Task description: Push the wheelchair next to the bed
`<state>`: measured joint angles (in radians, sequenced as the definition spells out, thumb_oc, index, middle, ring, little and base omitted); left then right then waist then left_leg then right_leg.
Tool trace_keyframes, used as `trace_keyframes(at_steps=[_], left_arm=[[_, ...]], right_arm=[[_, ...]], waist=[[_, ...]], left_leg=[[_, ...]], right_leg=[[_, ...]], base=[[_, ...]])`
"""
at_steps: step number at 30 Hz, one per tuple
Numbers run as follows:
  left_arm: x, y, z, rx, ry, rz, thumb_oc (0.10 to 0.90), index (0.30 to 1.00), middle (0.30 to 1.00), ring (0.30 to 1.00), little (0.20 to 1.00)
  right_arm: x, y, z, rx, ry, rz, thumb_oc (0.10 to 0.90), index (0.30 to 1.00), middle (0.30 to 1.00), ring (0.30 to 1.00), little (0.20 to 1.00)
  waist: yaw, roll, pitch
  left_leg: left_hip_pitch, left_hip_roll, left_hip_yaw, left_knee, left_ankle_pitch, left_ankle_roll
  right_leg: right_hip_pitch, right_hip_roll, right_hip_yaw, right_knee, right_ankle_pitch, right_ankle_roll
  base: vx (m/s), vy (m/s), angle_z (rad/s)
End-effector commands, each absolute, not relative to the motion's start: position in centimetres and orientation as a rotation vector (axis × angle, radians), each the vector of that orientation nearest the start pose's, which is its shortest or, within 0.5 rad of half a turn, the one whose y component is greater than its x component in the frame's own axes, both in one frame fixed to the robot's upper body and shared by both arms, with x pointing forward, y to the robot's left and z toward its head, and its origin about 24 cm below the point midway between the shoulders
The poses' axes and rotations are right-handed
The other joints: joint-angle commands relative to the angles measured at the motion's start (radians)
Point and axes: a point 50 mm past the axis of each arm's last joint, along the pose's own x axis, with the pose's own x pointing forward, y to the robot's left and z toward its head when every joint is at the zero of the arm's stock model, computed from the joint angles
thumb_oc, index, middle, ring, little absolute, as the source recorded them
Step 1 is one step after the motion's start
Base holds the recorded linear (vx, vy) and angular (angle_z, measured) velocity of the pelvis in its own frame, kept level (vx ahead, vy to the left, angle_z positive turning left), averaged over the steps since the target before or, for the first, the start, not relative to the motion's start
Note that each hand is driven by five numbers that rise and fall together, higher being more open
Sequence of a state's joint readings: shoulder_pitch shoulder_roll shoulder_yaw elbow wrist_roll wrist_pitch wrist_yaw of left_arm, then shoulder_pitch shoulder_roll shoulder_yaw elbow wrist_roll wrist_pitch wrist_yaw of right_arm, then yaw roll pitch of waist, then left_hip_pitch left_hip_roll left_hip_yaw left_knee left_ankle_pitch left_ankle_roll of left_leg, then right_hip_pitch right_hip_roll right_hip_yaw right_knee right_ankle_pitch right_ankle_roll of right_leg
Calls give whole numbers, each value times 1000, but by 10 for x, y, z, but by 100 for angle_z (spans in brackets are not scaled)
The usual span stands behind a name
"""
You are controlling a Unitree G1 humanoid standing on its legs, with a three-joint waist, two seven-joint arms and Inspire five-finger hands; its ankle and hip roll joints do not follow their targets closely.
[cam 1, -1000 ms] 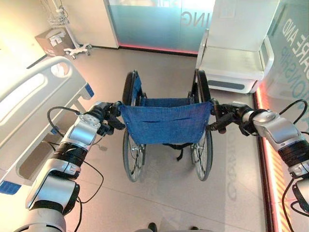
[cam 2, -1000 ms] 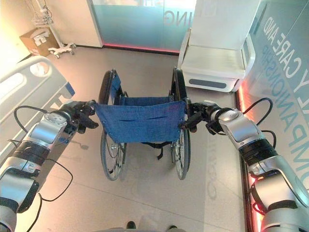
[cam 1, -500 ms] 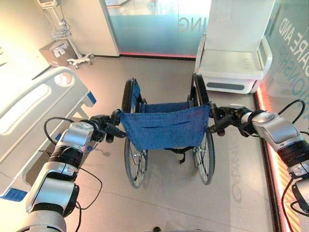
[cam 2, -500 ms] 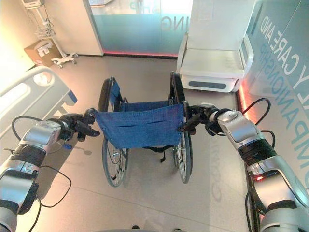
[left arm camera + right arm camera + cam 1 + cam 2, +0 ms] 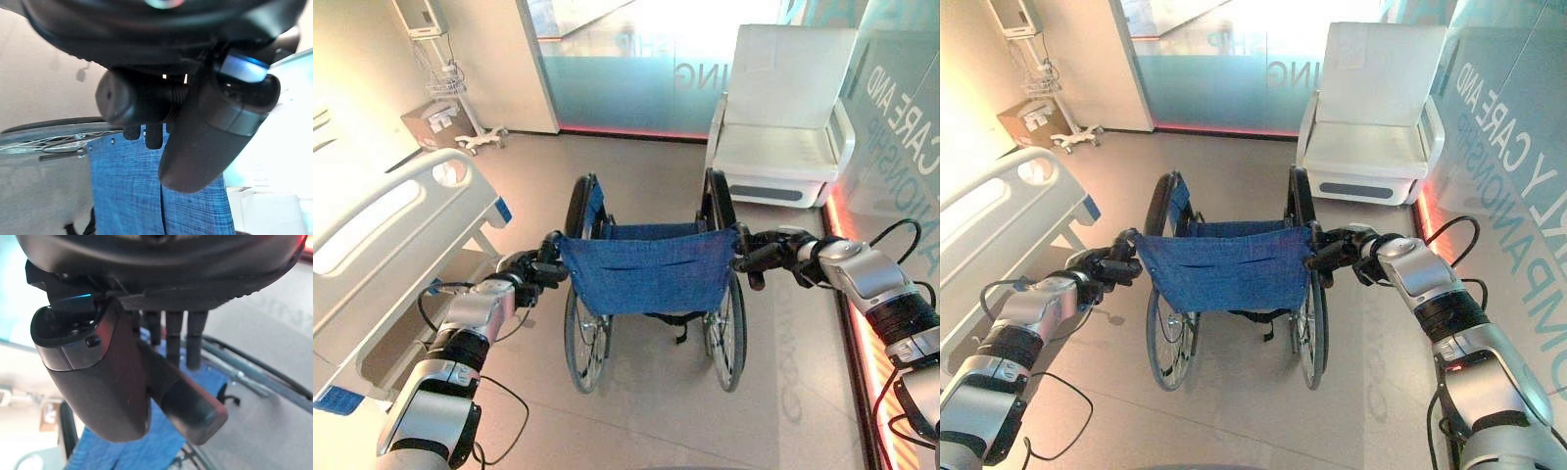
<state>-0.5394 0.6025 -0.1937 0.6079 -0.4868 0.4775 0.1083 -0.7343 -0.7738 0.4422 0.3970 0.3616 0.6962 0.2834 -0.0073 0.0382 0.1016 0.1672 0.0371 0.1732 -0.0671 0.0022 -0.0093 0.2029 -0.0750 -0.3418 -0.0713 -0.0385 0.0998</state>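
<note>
You had the wheelchair (image 5: pixel 649 279) straight ahead at twelve o'clock, its blue backrest facing you and its big wheels on open floor. Your left hand (image 5: pixel 534 273) was at the chair's left push handle (image 5: pixel 134 103), at about ten o'clock. In the left wrist view the thumb and fingers were curled round the dark grip, but that hand was still closing on it. Your right hand (image 5: pixel 771 254) was at the right push handle (image 5: pixel 188 404), at about two o'clock. The right wrist view showed the fingers hanging down beside the dark grip and still closing, not yet a closed hold.

The bed (image 5: pixel 382 235) lay at nine to ten o'clock, its white side rail running away from you. The chair's left wheel was near the bed's foot end but apart from it, with a strip of floor between them. The chair pointed straight ahead, roughly along the bed, with the white armchair (image 5: pixel 783 127) off at one o'clock.

As a judgement: the grasp was still being closed, and the placement was not finished. What remained looked like finishing the grasp, closing that gap on the left and bringing the chair alongside the bed rail.
</note>
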Motion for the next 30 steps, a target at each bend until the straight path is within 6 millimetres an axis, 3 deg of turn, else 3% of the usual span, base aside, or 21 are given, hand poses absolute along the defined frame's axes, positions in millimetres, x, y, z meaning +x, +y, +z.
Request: trace_keyframes(at_steps=[1, 13, 21, 30], left_arm=[[284, 313, 6, 348, 740, 324, 400, 300, 300, 300, 300], [300, 298, 26, 469, 601, 239, 400, 300, 300, 300, 300], [311, 284, 42, 499, 519, 197, 400, 300, 300, 300, 300], [312, 266, 42, 459, 459, 193, 400, 300, 300, 300, 300]], right_arm=[[345, -255, 106, -579, 599, 210, 400, 300, 300, 300, 300], [350, -252, 113, -617, 506, 129, 400, 300, 300, 300, 300], [353, -251, 121, -780, 481, 60, 400, 300, 300, 300, 300], [350, -237, 112, -820, 426, 61, 400, 300, 300, 300, 300]], waist=[[55, -60, 45], [62, -54, 50], [65, -49, 53], [65, -49, 61]], left_leg=[[-41, -45, 33, 63, -53, -5], [-37, -47, 28, 58, -52, -5], [-39, -56, 27, 67, -60, 5], [-40, -63, 27, 75, -68, 17]], right_leg=[[-78, -23, 6, 98, -14, 4], [-75, -25, 1, 100, -13, 4], [-77, -31, 6, 111, -18, 6], [-83, -41, 14, 126, -18, 12]], base=[[0, 0, 0], [4, 6, 0], [23, 33, 0], [35, 43, 0]])
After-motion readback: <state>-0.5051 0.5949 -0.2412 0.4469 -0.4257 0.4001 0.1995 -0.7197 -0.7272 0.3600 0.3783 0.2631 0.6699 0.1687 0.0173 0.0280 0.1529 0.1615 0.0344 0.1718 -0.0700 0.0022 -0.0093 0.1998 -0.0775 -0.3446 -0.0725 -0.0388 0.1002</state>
